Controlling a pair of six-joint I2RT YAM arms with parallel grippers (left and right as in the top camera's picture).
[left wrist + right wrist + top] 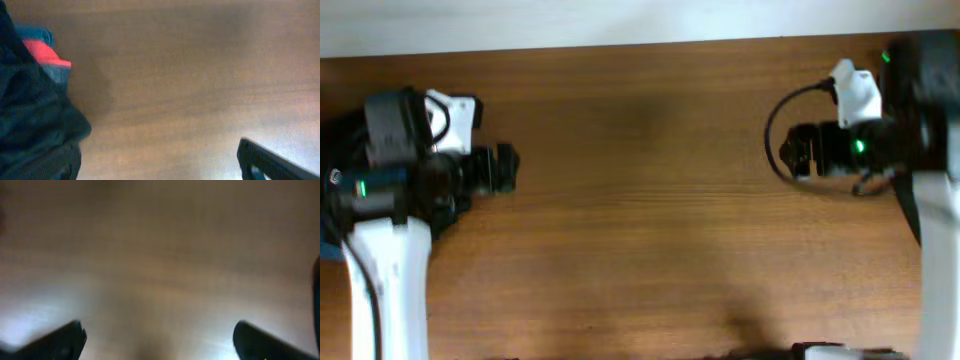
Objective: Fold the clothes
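Note:
Black cloth (32,120), which looks like the clothes, fills the left edge of the left wrist view; the overhead view shows only a dark patch (332,130) there, at the table's left edge behind the arm. My left gripper (505,168) hangs over bare wood just right of that cloth, open and empty (160,170). One finger (267,162) shows at the lower right; the other blends into the dark cloth. My right gripper (798,150) is at the far right of the table, open over bare wood (160,342), with its fingers (55,342) spread wide.
The brown wooden table (640,200) runs between the two arms. A blue and red item (45,55) lies behind the black cloth. A black cable (775,120) loops beside the right gripper. A pale wall strip (620,20) borders the far edge.

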